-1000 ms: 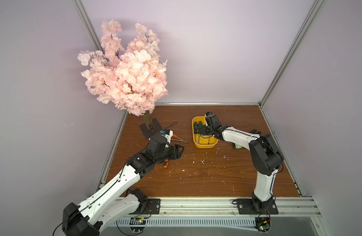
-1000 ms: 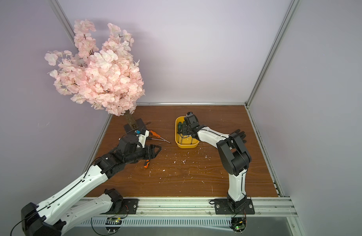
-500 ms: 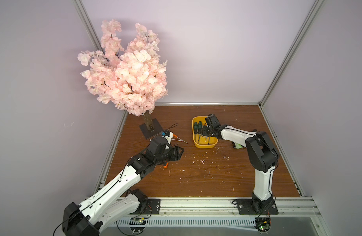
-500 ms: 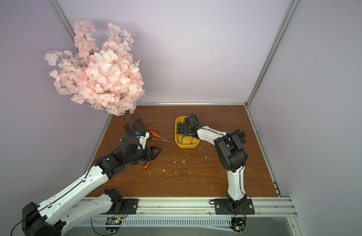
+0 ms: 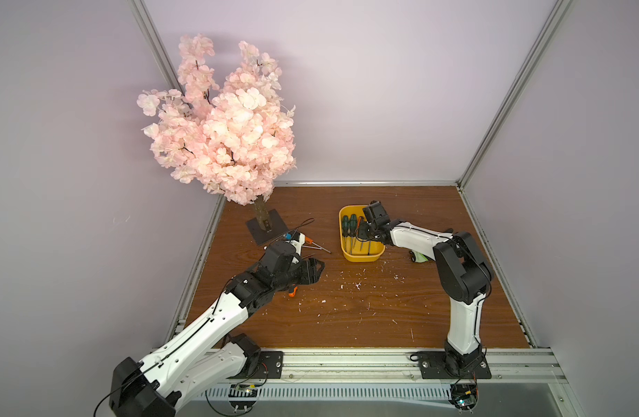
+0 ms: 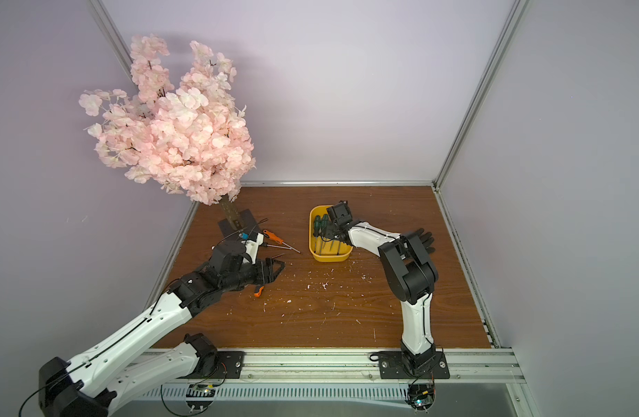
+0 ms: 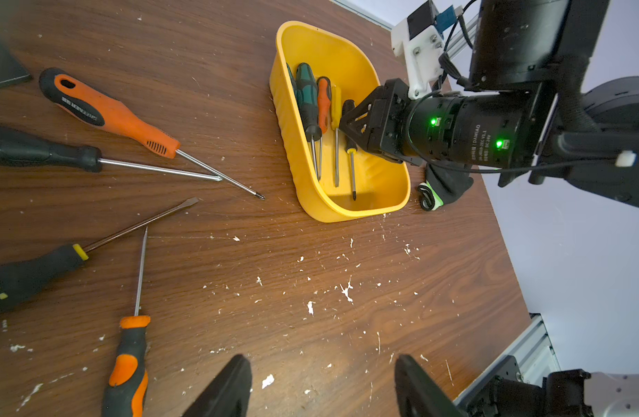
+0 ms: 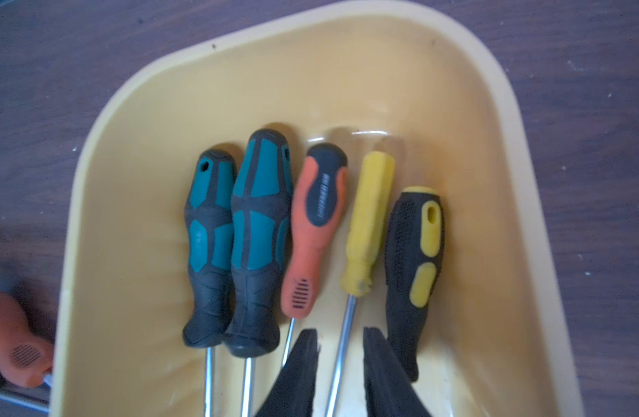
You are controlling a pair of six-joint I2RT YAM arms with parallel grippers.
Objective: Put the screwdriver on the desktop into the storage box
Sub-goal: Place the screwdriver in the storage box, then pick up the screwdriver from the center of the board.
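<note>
**Item 1.** Left gripper (image 7: 321, 379): nearest my end, held over the desktop (image 5: 347, 317). Its jaws are spread wide with nothing between them.

**Item 2.** Four loose screwdrivers lie on the board, all on the left arm's side.
- The small orange-and-black screwdriver (image 7: 128, 364) is closest. In both top views its handle end pokes out from under the left wrist.
- The black screwdriver with yellow marks (image 7: 33, 274) comes next and has a flat tip.
- The plain black screwdriver (image 7: 40, 151) and the large orange screwdriver (image 7: 108, 112) lie beyond those. The black one's tip meets the orange one's shaft.

**Item 3.** Storage box (image 5: 361, 257): mid-board, apart from the loose four. I count five screwdrivers inside, side by side, with their handles toward the far wall:
- a teal-and-black pair (image 8: 260, 234)
- an orange one (image 8: 318, 224)
- a yellow screwdriver (image 8: 370, 224)
- a black-and-yellow one (image 8: 412, 252)

**Item 4.** Right gripper (image 8: 341, 361): reaches into the box above the shafts. Its jaws stand a little apart and straddle the yellow screwdriver's shaft, with a gap on either side (not pinching it, as far as I can see).

**Item 5.** Dark glove (image 7: 440, 187) with green trim: on the board just beside the box, under the right arm.

**Item 6.** Pink blossom tree (image 5: 220, 137) on a dark square base (image 5: 274, 225): at the far left corner.
</note>
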